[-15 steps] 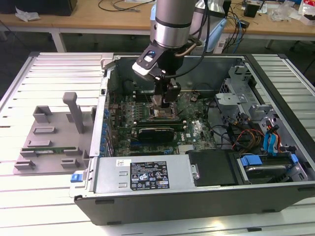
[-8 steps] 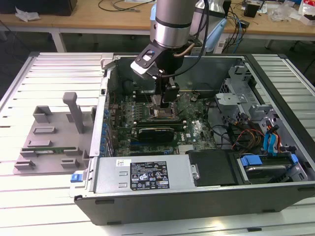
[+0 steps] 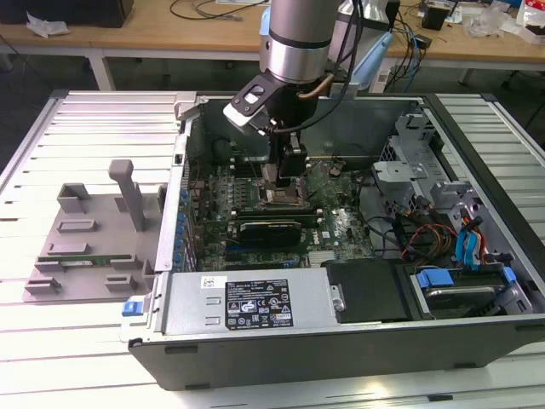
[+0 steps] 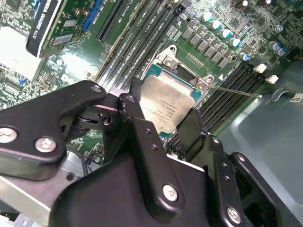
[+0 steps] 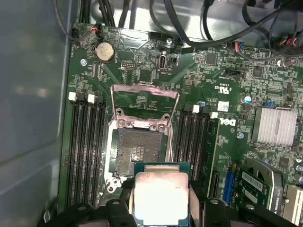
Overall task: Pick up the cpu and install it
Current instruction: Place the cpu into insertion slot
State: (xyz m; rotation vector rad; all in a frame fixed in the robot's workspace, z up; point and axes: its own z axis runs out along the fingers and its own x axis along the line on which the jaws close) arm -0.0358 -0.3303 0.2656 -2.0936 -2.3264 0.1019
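As seen in the exterior view, the arm reaches down into the open computer case (image 3: 341,328), which lies on the slatted white tabletop (image 3: 77,349), with the tool (image 3: 283,181) low over the middle of the motherboard (image 3: 328,226). The tool is closed on the cpu (image 4: 170,106): in the second wrist view its black fingers (image 4: 137,125) press against two opposite edges of the chip, metal top facing the camera. In the first wrist view the cpu (image 5: 161,196) hangs above the board just beside the socket (image 5: 137,151), not seated. The socket's contact field is exposed, and its metal load frame (image 5: 144,101) is swung up and back. Black memory slots (image 5: 87,142) run along both sides of the socket. A coin cell (image 5: 105,51) and a finned heatsink (image 5: 274,125) sit elsewhere on the board. On the exterior view's left, a grey tray (image 3: 85,230) rests on the tabletop beside the case, well apart from the tool, with a narrow green memory stick (image 3: 81,260) lying in it.
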